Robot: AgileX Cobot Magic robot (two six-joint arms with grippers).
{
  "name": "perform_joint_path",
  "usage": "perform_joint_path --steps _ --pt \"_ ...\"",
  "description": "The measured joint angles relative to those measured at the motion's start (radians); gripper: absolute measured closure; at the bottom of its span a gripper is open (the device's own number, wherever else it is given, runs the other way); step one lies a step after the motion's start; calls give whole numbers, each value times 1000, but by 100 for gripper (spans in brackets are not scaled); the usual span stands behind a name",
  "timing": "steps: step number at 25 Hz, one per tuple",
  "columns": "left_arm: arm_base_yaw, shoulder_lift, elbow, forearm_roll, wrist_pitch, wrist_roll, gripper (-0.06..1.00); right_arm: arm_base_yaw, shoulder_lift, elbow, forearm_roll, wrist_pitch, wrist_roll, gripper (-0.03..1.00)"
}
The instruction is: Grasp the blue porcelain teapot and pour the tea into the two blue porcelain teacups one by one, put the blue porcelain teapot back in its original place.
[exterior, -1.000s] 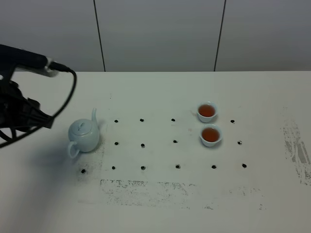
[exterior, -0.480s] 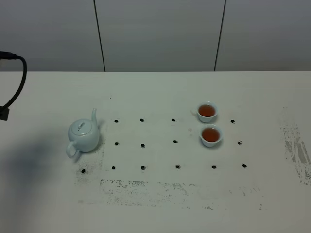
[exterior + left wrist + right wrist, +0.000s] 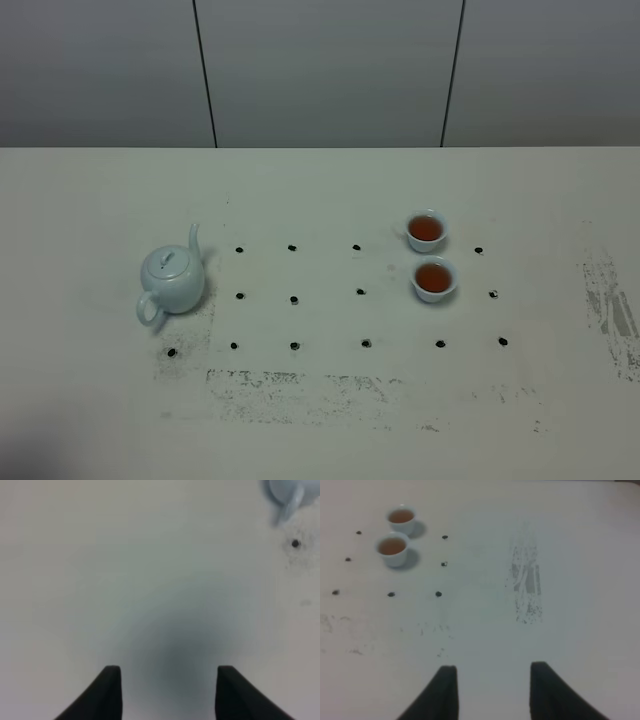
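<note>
Now the teapot (image 3: 172, 279) stands upright on the left part of the white counter (image 3: 320, 420), lid on, its spout pointing toward the far wall and its loop handle toward the near edge. Both teacups (image 3: 426, 230) (image 3: 434, 278) sit well apart from it on the right, one just behind the other, each holding reddish-brown tea. Small black dots mark the counter in rows between the teapot and the teacups.

Neither arm shows in the high view. Seen from the left wrist, the left hand (image 3: 165, 692) hangs over bare counter with its two dark fingers spread apart and nothing between them; only the teapot's handle (image 3: 287, 502) shows at the corner, well away from the fingers. From the right wrist, the right hand (image 3: 490, 692) is likewise spread and holds nothing, with the two teacups far off near a scuffed patch (image 3: 526, 582) of the counter.
</note>
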Motion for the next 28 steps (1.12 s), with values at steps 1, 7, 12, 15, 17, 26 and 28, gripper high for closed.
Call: perform_joint_path --steps 1,7,12,15,17,26,28 --pt "0 -47 3 -1 42 0 54 0 0 0 0 0 0 64" --pt "1 -246 94 -67 145 11 54 0 0 0 0 0 0 64" --pt "-52 -478 267 -72 45 12 54 0 0 0 0 0 0 64" --pt "-118 -564 319 -69 10 -8 54 0 0 0 0 0 0 64" --pt "-143 -606 332 -66 12 -26 54 0 0 0 0 0 0 64" --pt "-181 -702 339 -38 13 -56 54 0 0 0 0 0 0 64" --pt "-181 -702 339 -37 13 -56 54 0 0 0 0 0 0 64"
